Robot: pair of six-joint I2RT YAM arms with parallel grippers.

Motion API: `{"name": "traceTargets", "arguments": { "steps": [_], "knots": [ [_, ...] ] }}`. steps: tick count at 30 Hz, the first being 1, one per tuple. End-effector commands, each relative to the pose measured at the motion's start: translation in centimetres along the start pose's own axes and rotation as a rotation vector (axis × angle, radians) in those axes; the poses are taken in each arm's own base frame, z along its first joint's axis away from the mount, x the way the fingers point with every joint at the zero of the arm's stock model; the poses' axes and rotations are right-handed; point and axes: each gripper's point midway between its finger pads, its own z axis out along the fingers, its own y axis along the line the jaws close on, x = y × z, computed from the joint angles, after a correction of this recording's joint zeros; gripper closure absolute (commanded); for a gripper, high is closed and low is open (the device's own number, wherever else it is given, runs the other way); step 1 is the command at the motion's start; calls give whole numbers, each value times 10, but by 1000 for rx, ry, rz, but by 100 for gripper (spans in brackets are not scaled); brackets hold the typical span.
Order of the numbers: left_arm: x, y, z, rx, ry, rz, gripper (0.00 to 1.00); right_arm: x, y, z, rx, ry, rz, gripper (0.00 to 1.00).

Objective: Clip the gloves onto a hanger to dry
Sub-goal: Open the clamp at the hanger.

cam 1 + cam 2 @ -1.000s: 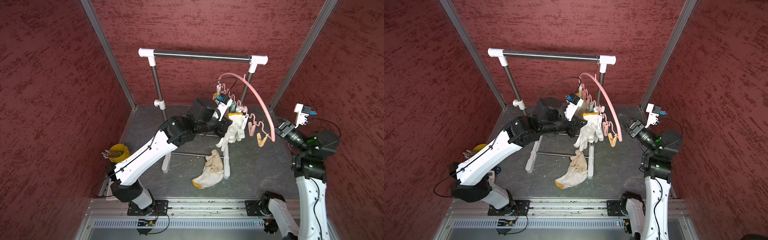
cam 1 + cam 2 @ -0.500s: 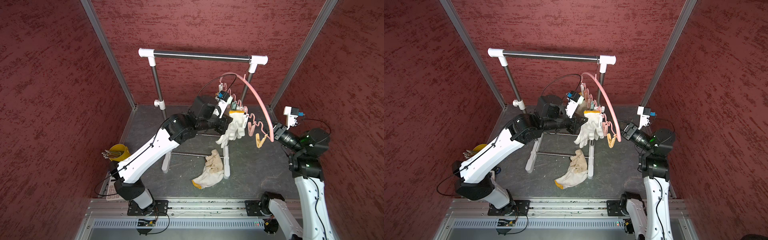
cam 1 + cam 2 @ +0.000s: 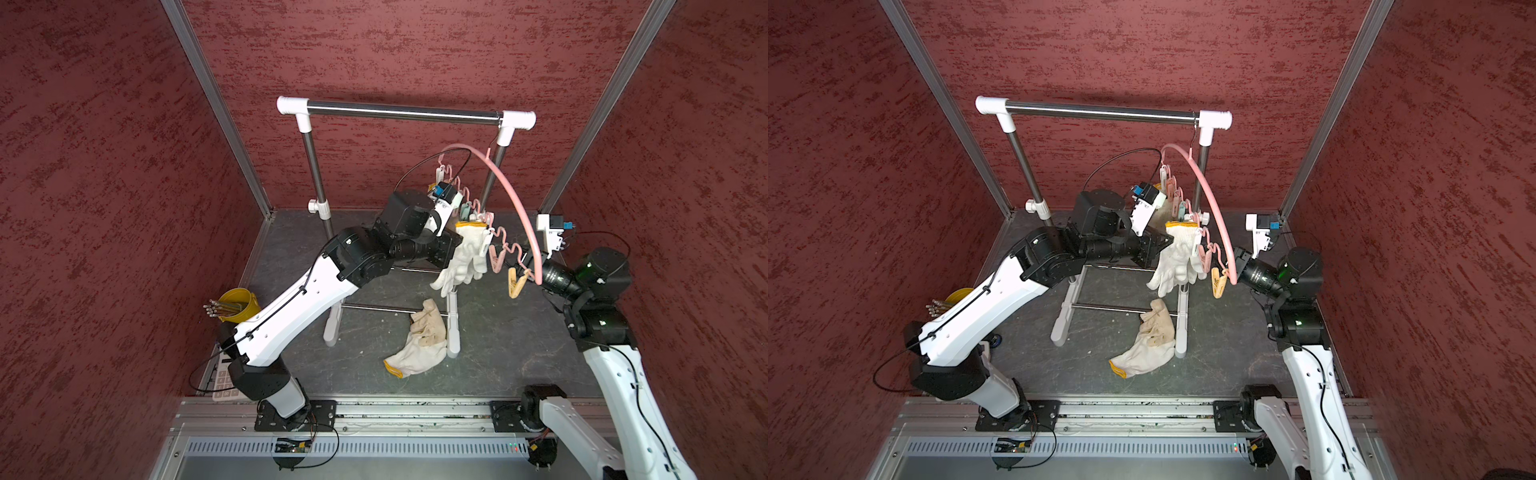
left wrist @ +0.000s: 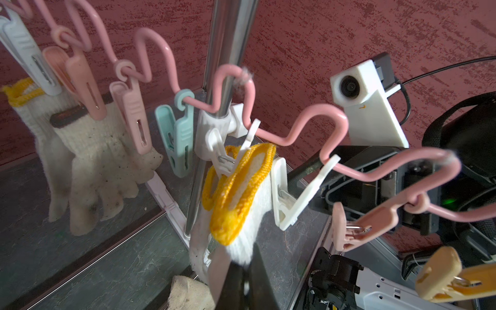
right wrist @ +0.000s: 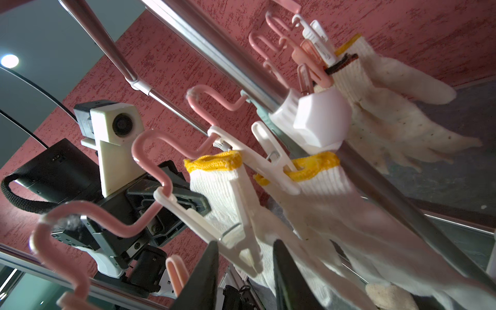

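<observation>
White glove (image 3: pixel 461 257) hanging cuff-up under hanger (image 3: pixel 513 195), yellow cuff sitting pinched in white clip (image 4: pixel 220 153). Left gripper (image 4: pixel 243 273) clamping tight on glove fabric below cuff. Right gripper (image 5: pixel 244 244) holding fingers apart, straddling lower end of neighbouring clip (image 5: pixel 236 230); contact unclear. Speckled glove (image 4: pixel 88 161) dangling from pink clips further along hanger. Beige glove (image 3: pixel 419 340) lying on floor (image 3: pixel 332 374) against rack (image 3: pixel 399 112) foot.

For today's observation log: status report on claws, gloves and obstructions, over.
Left claw shut on hanging white glove. Right claw open around white clip. Beige glove on floor, unclipped. Rack post close by.
</observation>
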Motion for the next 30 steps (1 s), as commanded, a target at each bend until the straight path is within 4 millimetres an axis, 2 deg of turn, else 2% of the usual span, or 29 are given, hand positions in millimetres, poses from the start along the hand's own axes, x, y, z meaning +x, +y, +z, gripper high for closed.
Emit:
{"name": "traceTargets", "arguments": {
  "steps": [1, 9, 21, 30],
  "knots": [
    [-4, 4, -12, -16, -18, -7, 100, -8, 22, 2, -27, -26, -65, 66],
    [-6, 10, -19, -36, -30, -13, 100, 4, 30, 15, -38, 6, -76, 65],
    [-13, 6, -20, -24, -33, -23, 100, 4, 21, 17, 25, 33, -173, 43],
    [-9, 8, -18, -32, -13, -26, 100, -2, 21, 21, 25, 27, -209, 39]
  ]
}}
